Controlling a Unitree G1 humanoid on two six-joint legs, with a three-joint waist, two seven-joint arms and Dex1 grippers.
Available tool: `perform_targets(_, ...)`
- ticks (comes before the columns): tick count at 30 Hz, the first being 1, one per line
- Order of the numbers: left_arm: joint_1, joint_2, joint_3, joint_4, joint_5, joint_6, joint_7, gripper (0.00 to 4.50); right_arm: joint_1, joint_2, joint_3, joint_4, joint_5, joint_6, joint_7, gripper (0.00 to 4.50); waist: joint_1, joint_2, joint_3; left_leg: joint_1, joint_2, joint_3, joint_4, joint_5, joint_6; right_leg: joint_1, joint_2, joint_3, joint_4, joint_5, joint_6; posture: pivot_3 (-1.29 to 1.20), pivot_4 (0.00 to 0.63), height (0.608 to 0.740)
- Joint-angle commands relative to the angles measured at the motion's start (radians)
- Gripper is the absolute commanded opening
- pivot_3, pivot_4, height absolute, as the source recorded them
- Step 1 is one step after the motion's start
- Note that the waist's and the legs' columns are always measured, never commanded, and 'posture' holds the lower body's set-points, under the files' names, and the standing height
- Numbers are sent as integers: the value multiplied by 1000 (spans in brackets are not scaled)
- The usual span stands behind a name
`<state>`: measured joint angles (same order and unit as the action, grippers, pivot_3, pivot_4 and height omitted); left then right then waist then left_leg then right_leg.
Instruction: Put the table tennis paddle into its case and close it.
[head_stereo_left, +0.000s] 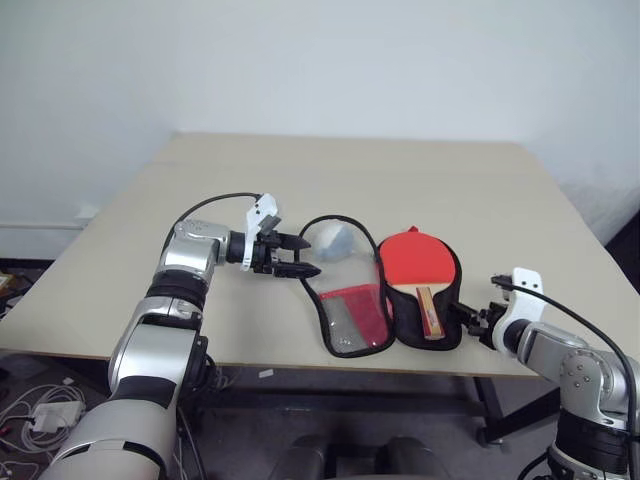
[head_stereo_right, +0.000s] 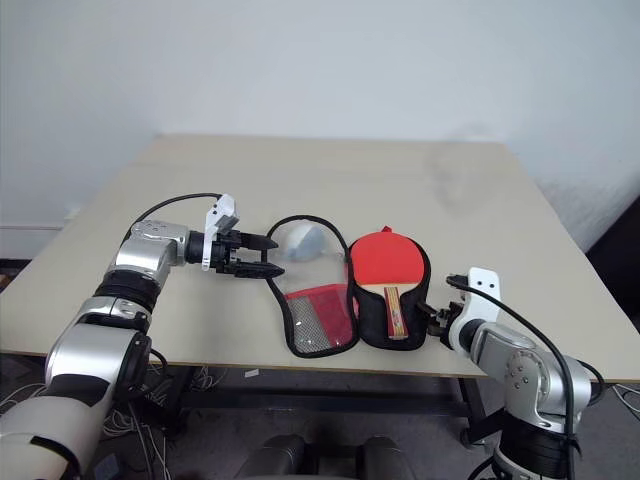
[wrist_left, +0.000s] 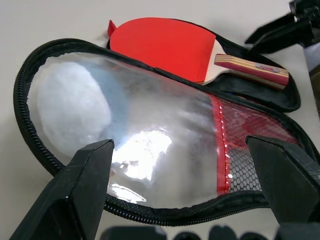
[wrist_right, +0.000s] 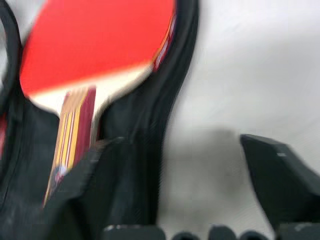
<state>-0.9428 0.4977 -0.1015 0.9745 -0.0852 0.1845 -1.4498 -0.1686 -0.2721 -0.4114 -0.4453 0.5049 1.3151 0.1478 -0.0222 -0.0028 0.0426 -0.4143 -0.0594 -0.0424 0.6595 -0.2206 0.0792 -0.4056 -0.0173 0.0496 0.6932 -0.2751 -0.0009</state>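
Observation:
The case (head_stereo_left: 350, 318) lies unzipped and spread flat near the table's front edge. Its flap with the clear window and black mesh is on the left. The table tennis paddle (head_stereo_left: 415, 262) rests face up on the black lining of the right half, with its wooden handle (head_stereo_left: 430, 312) pointing toward the front edge. A pale plush ball (head_stereo_left: 335, 238) shows at the flap's far end. My left gripper (head_stereo_left: 313, 256) is open, level with the flap's far left rim, and the left wrist view looks over the window (wrist_left: 165, 130). My right gripper (head_stereo_left: 470, 318) is open beside the case's handle end, holding nothing.
The beige table (head_stereo_left: 450, 190) stretches far behind the case, and a white wall stands behind the table. The case sits close to the table's front edge (head_stereo_left: 300, 365). Cables and a power adapter (head_stereo_left: 50, 415) lie on the floor at the lower left.

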Motion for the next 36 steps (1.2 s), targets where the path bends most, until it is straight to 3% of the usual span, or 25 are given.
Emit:
perform_targets(1, -45, 38, 9, 8, 3, -1, -29, 4500, -33, -50, -68, -73, 40, -89, 51, 4144, 0, 0, 0, 0, 0, 0, 0, 0, 0, 0, 0, 0, 0, 0, 0, 0, 0, 740)
perform_targets(7, -101, 83, -6, 69, 32, -21, -57, 4500, -88, -73, -84, -3, 25, -160, 33, 4144, 0, 0, 0, 0, 0, 0, 0, 0, 0, 1, 0, 0, 0, 0, 0, 0, 0, 740)
perform_targets(16, -114, 85, -72, 149, 139, -125, -43, 1541, -190, -56, -5, 101, 8, -252, 21, 4189, 0, 0, 0, 0, 0, 1, 0, 0, 0, 0, 0, 0, 0, 0, 0, 0, 0, 740)
perform_targets(23, -78, 50, -142, 186, 220, -211, -32, 1541, -202, -62, 61, 155, -22, -333, 27, 4189, 1, 0, 0, -1, 0, 1, 0, 0, 0, 0, 0, 0, 0, 0, 0, 0, 0, 740)
perform_targets(31, -90, -148, -71, 153, 130, -141, -31, 1541, -221, -32, 28, 157, -8, -422, -7, 4189, 11, 0, 0, -5, -1, 0, 2, 1, 3, -2, -1, 0, 0, 1, 2, 0, 0, 740)
perform_targets(36, -120, -270, -54, 111, 82, -85, -65, 1541, -243, -63, -63, 81, 127, -413, 43, 4189, 12, 0, 0, -5, -1, 1, 2, 1, 4, -2, -1, 0, 0, 1, 3, 0, 0, 740)
